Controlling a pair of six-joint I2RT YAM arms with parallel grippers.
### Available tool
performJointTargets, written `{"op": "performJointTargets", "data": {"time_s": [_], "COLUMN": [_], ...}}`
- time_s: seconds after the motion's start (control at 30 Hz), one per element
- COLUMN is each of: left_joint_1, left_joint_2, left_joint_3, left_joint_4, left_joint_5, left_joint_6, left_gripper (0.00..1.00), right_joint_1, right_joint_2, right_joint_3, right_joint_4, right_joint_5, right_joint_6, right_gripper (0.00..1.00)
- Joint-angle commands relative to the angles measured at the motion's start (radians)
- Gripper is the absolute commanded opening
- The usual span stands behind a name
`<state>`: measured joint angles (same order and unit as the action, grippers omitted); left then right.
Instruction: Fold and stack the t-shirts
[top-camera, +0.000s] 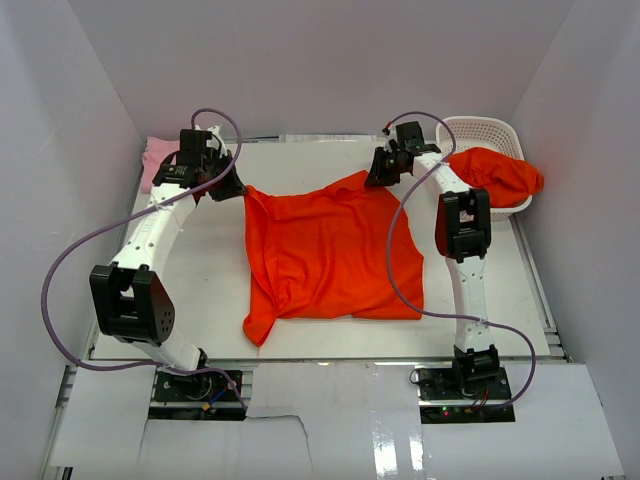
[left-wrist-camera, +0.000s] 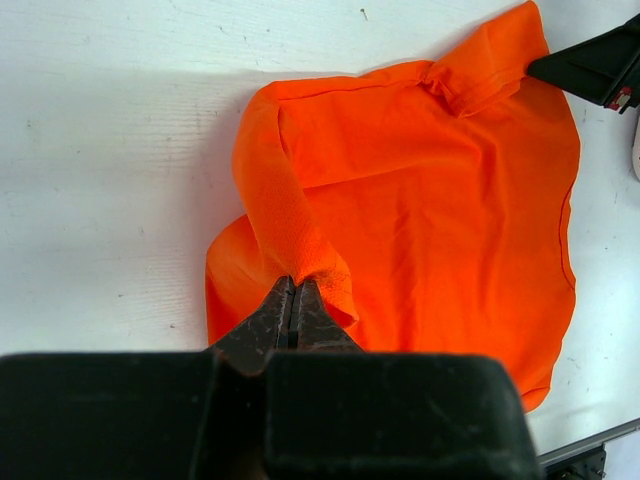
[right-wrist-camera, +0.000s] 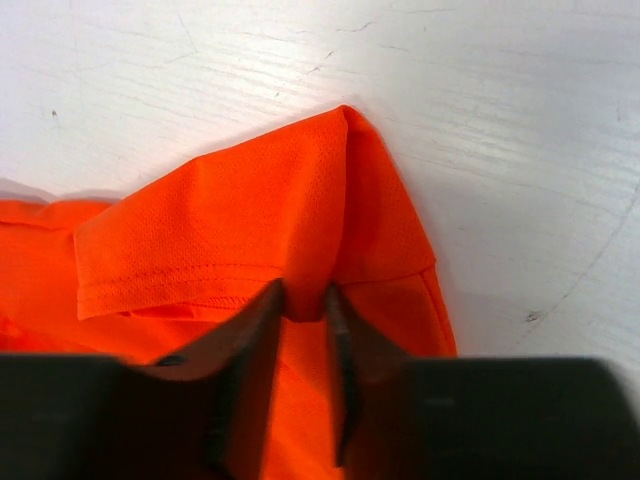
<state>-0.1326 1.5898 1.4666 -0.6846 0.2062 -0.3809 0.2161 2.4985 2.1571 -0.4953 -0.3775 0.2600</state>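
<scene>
We see only a corner of the light pink cloth shirt (top-camera: 152, 165); the left arm (top-camera: 150, 235) hides the rest. A crumpled orange-red shirt (top-camera: 500, 175) covers part of the white plastic lattice basket (top-camera: 478, 124). In the right wrist view, the spread orange-red t-shirt (right-wrist-camera: 230, 230) runs past the left edge, and the black body of the right gripper (right-wrist-camera: 303, 296) blocks its near part.

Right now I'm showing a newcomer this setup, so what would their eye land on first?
The bright orange t-shirt spread across the middle of the table, one far corner pinched by the left claw and the right claw closing on the other. Next, a second orange shirt draped over the white basket at far right, and a pink shirt at far left.
</scene>
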Motion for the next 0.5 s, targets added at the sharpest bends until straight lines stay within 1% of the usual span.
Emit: {"op": "performJointTargets", "data": {"time_s": [0.0,0.03,0.23,0.3,0.37,0.47], "left_joint_1": [0.007,0.007,0.007,0.007,0.007,0.007], "left_joint_2": [-0.022,-0.024,-0.021,-0.004,0.015,0.051], "left_joint_3": [-0.002,-0.003,-0.002,0.012,0.049,0.096], "left_joint_4": [0.011,0.011,0.0,-0.009,-0.035,-0.046], "left_joint_5": [0.001,-0.001,-0.019,-0.024,-0.037,-0.031], "left_joint_6": [0.014,0.014,0.013,0.019,0.025,0.04], "left_gripper": [0.0,0.0,0.0,0.0,0.0,0.0], "right_joint_1": [-0.009,-0.011,-0.032,-0.056,-0.089,-0.133], "right_joint_2": [0.007,0.007,-0.052,-0.085,-0.118,-0.191], "right_joint_3": [0.014,0.017,0.03,0.062,0.114,0.129], "right_joint_4": [0.032,0.032,0.043,0.047,0.046,0.046], "right_joint_5": [-0.026,-0.027,-0.04,-0.05,-0.075,-0.112], "right_joint_6": [0.015,0.015,0.031,0.056,0.074,0.105], "right_gripper": [0.22,0.09,0.08,0.08,0.08,0.08]}}
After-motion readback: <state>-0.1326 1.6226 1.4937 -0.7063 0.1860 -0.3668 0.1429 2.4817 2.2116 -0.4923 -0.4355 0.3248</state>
